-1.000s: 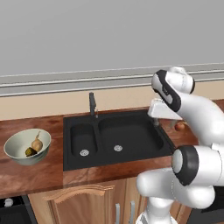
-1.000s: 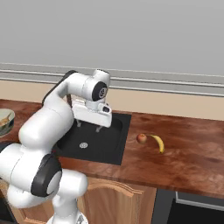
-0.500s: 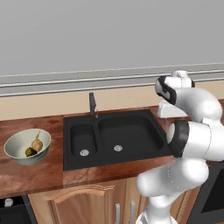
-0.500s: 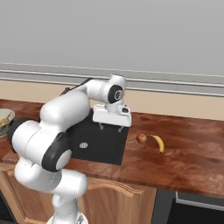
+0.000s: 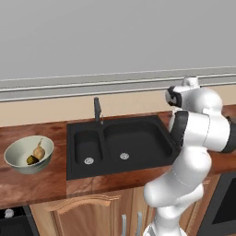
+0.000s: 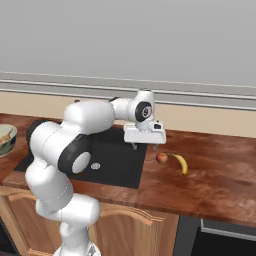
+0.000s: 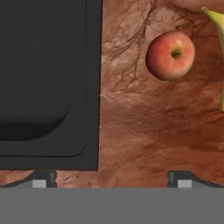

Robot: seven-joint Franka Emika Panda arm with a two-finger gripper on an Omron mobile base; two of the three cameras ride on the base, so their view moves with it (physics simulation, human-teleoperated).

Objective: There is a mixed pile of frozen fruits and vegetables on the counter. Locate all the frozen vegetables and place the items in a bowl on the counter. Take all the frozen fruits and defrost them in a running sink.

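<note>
Gripper (image 6: 144, 145) jaws spread wide, nothing between them, hanging above the right rim of the sink (image 6: 115, 167), pointing down. Fingertips (image 7: 41, 179) sit well apart in the hand view, over the wood just off the sink's corner.

Left of the sink: bowl (image 5: 20, 159) on the counter (image 6: 210, 185), holding the tan bulb (image 5: 39, 151) and the dark olive-brown lump (image 5: 32, 160), side by side.

Sink: black double basin, narrow one on the left, faucet (image 5: 97, 110) at the back edge.

Right of the sink: red apple (image 6: 161, 158) on bare counter near the rim, upright, stem up. Banana (image 6: 180, 163) just beside the apple on its far side from the sink; cannot tell if they touch.
</note>
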